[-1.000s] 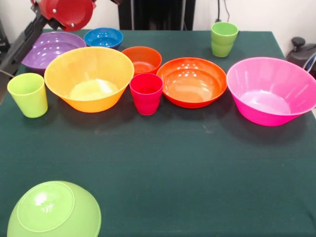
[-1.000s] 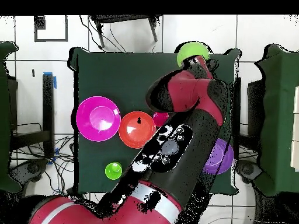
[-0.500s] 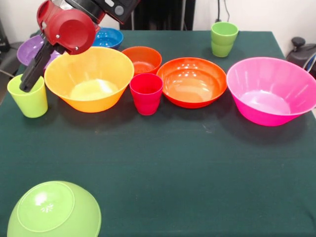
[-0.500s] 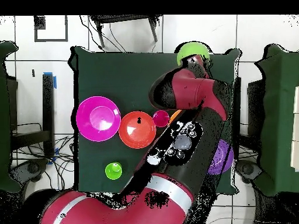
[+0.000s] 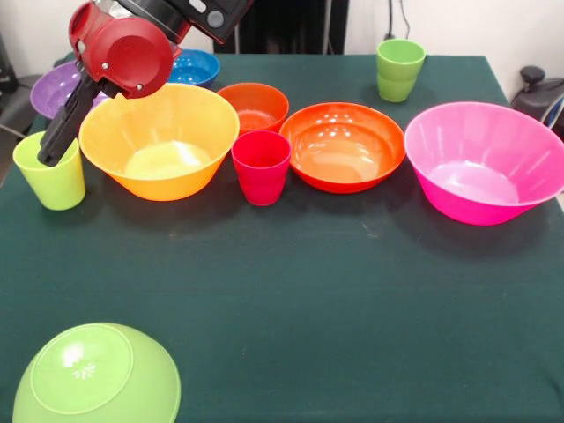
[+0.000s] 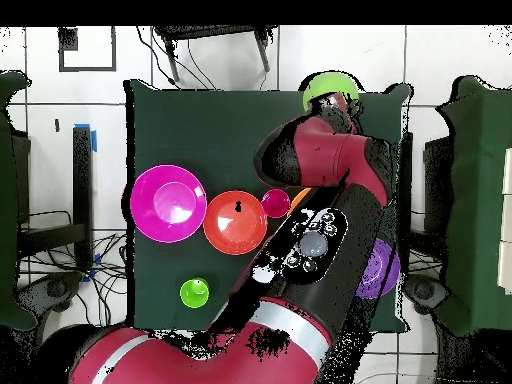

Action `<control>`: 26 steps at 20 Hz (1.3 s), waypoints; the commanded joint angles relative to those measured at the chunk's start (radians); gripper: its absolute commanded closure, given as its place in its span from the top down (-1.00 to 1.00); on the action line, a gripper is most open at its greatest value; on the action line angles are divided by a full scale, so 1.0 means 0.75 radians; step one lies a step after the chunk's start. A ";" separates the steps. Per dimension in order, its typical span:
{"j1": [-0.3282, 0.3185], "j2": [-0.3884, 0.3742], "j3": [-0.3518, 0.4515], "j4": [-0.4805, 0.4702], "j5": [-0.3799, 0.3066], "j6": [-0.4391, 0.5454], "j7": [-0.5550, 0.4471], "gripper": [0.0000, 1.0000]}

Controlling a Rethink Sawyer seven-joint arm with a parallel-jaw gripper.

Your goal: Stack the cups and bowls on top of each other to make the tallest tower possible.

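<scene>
My gripper [image 5: 51,152] slants down from the red arm head high over the table, only overlapping in the front view a light green cup [image 5: 50,182] at the left edge; its state does not show. Beside that cup stand the large yellow-orange bowl [image 5: 159,141], the red-pink cup [image 5: 261,166], a small dark orange bowl [image 5: 254,106], the medium orange bowl [image 5: 342,145] and the large pink bowl [image 5: 483,163]. A lime green bowl [image 5: 95,374] lies rim-down at the near left. Blue [image 5: 189,66] and purple [image 5: 55,88] bowls and a second green cup [image 5: 400,69] sit at the back. No tower shows; each piece stands alone.
In the overhead view the arm [image 6: 320,200] covers the table's right half, leaving the pink bowl [image 6: 168,203], orange bowl [image 6: 235,222], red-pink cup [image 6: 276,203], a green cup [image 6: 194,293] and the lime bowl [image 6: 328,88] visible. The dark green cloth [image 5: 335,291] is bare in front.
The arm swung in from the upper left and came down, bringing the gripper high over the table near the lime bowl. Over the last half second it barely moved.
</scene>
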 commanded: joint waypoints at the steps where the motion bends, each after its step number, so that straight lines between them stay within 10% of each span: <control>1: 0.001 0.024 0.182 0.089 0.016 -0.009 0.030 -1.00; 26: -0.050 0.029 0.169 0.005 0.068 0.093 0.019 -1.00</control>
